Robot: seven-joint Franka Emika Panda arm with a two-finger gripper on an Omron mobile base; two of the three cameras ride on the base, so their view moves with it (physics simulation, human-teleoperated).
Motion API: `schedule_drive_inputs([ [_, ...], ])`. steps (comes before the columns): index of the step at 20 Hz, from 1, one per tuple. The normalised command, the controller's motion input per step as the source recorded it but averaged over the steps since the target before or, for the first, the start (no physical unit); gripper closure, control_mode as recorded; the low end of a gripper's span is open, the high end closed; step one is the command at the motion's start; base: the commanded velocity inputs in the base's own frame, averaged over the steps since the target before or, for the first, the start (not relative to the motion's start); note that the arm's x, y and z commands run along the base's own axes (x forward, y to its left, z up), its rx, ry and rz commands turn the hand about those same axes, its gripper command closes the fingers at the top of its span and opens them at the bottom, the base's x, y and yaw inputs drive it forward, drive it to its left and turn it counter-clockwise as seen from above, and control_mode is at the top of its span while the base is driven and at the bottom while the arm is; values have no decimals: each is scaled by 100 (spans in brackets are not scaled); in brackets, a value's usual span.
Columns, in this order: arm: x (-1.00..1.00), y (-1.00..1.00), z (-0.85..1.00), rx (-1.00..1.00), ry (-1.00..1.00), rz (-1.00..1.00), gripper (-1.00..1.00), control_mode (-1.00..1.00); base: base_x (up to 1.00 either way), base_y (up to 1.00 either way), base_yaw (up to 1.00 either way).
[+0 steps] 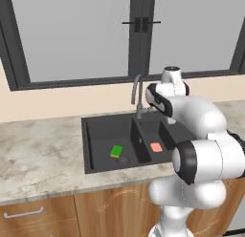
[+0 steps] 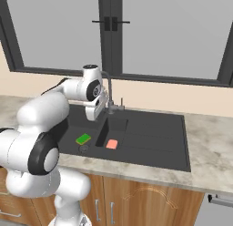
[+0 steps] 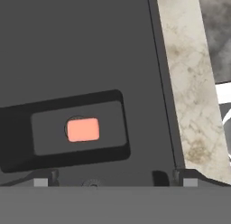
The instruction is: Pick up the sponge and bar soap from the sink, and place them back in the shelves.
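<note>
The black sink [image 1: 103, 133] is set into the marble counter. The green sponge [image 1: 116, 151] lies on the floor of the large left basin, beside the drain. In the small middle basin the pink bar soap [image 1: 156, 147] lies flat; in the hand view the bar soap [image 3: 82, 129] sits left of centre over that basin's drain. My gripper [image 2: 92, 115] hangs above the sink near the faucet, higher than both items and pointing down. In the hand view the gripper [image 3: 115, 182] is open wide, with nothing between its fingertips. The shelves are out of view.
The grey gooseneck faucet [image 1: 138, 93] rises at the sink's back edge, close to my hand. Marble counter [image 1: 38, 155] runs on both sides of the sink. A dark-framed window [image 1: 139, 26] fills the wall behind. Wooden cabinet doors [image 2: 136, 202] sit below the counter.
</note>
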Motion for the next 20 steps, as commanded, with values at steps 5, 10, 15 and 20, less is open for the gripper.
schedule_drive_inputs([
  [5,20,-3,-18,0,0,2,-100,-100,0,0,0],
  [10,21,-5,-16,1,5,9,-100,-100,0,0,0],
  [15,13,-1,-18,0,0,6,-100,-100,0,0,0],
  [20,28,0,-14,0,0,0,-100,-100,0,0,0],
])
